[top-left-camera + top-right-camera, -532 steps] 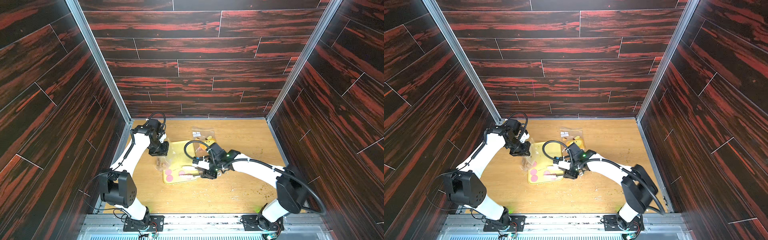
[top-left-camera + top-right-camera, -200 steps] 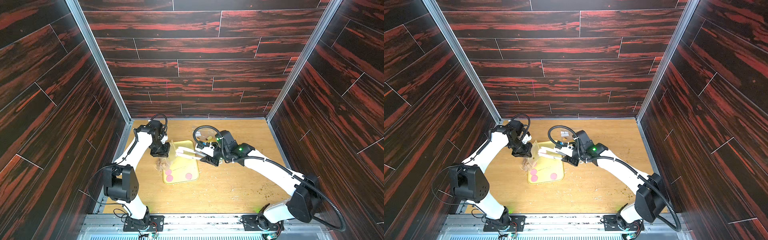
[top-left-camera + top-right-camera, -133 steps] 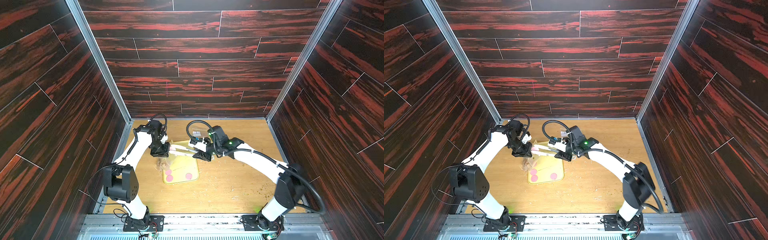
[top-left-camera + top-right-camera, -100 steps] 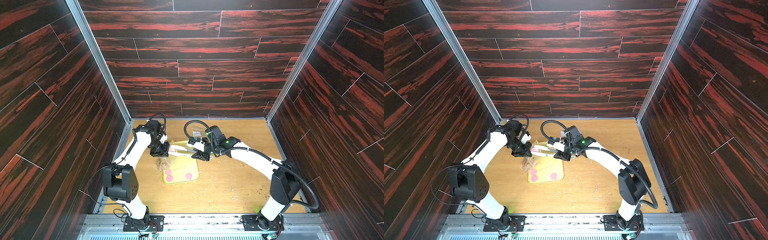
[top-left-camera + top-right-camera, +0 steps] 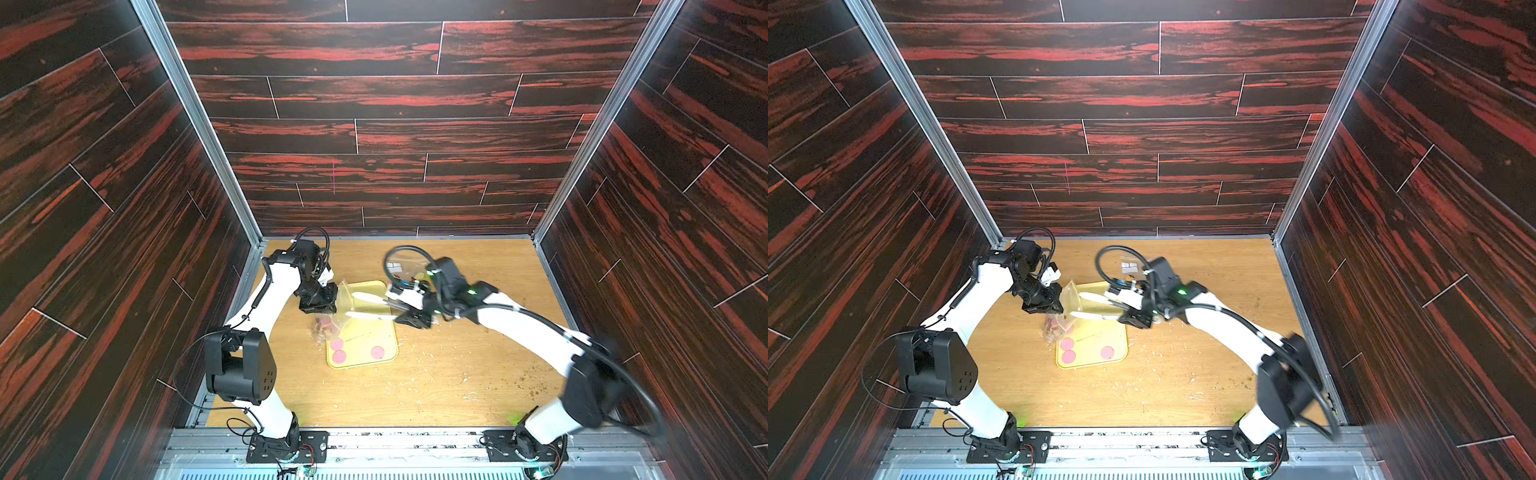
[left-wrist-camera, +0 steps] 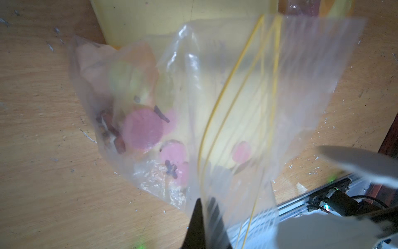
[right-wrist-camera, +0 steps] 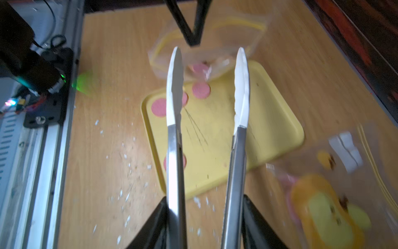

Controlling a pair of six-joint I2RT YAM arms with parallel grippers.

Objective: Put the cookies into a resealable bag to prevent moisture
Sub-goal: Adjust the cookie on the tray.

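Note:
The clear resealable bag (image 5: 340,305) hangs at the yellow tray's (image 5: 374,332) left edge, its rim held by my shut left gripper (image 5: 328,297). In the left wrist view the bag (image 6: 237,86) holds several pink cookies (image 6: 142,129), and my left gripper (image 6: 204,200) pinches its rim. Four cookies (image 5: 1067,343) lie on the tray (image 5: 1100,332). My right gripper (image 7: 204,199) holds metal tongs (image 7: 175,86). Their white tips stand apart with nothing between them, just short of the bag's mouth (image 7: 204,54).
A second clear bag (image 5: 401,270) with yellow pieces and white clips lies on the table behind the tray, close to my right arm; the right wrist view shows it too (image 7: 333,194). Crumbs dot the wooden table. Dark walls enclose three sides.
The tongs went into the bag's mouth, then spread apart and drew back to the right with nothing in them. The left gripper kept the bag in place.

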